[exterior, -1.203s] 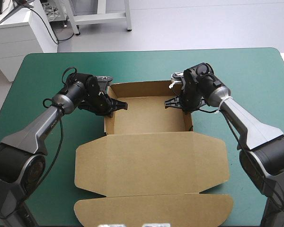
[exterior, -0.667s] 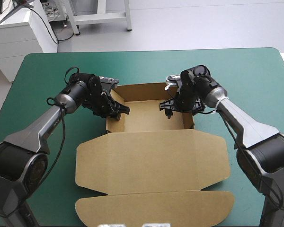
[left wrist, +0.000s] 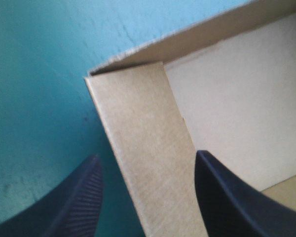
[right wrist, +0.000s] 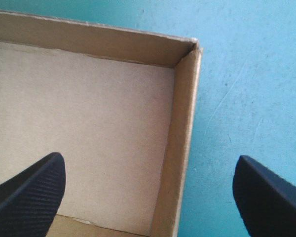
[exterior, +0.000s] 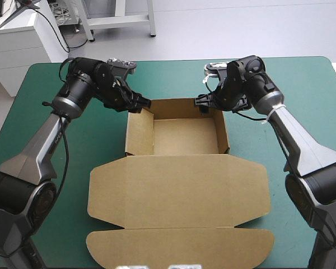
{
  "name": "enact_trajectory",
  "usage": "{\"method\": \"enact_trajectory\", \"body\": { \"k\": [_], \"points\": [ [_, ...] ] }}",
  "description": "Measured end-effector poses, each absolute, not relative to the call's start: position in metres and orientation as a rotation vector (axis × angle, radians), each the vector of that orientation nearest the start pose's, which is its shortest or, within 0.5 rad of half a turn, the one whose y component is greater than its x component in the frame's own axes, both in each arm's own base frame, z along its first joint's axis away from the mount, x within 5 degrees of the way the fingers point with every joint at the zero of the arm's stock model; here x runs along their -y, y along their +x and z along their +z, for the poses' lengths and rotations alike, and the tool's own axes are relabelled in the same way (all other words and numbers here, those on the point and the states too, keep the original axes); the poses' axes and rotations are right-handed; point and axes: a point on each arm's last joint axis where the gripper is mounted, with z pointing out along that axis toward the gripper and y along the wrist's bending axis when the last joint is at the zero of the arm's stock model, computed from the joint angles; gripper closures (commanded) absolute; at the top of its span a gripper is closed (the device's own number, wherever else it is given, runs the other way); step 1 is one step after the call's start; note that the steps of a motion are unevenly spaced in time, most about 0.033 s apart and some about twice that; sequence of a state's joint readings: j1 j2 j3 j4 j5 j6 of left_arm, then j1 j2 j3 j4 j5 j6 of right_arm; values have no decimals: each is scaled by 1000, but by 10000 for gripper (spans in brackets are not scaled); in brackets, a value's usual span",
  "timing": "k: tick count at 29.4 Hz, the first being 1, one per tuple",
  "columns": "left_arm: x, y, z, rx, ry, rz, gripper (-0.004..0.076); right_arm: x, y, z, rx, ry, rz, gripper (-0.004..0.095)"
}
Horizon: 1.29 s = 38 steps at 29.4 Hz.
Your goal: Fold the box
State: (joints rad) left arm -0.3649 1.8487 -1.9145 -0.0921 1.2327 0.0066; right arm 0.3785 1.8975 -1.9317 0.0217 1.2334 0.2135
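Left end effector (exterior: 141, 104) and right end effector (exterior: 203, 102), both spread wide, are withdrawing from inside the box (exterior: 185, 137) to its far corners; side walls are standing unaided.

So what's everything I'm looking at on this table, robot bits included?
box of cut brown board: one, brown, mid-table; the far part is an open tray with its walls up, the lid lies flat toward the near edge.
table cover: one, teal-green, under everything.
left gripper: one, two black fin-shaped fingers, open, at the tray's far left corner, with the left wall between its fingers.
right gripper: one, two black fin-shaped fingers, open, at the tray's far right corner, with the right wall between its fingers.
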Motion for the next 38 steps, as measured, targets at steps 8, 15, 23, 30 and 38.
{"method": "enact_trajectory", "body": {
  "k": [8,15,23,30,38],
  "points": [
    [144,352,424,-2451,463,-280,730,-139,341,411,-2549,-233,275,63],
    [125,303,454,-2379,502,-269,732,-120,296,412,-2577,-255,242,63],
    [101,242,433,-2460,519,-255,732,-117,290,411,-2559,-268,232,60],
    [81,184,399,-2527,528,-274,732,-126,313,388,-2585,-273,223,61],
    [58,121,369,-2449,508,-297,732,-142,349,340,-2672,-273,221,56]
  ]
}}
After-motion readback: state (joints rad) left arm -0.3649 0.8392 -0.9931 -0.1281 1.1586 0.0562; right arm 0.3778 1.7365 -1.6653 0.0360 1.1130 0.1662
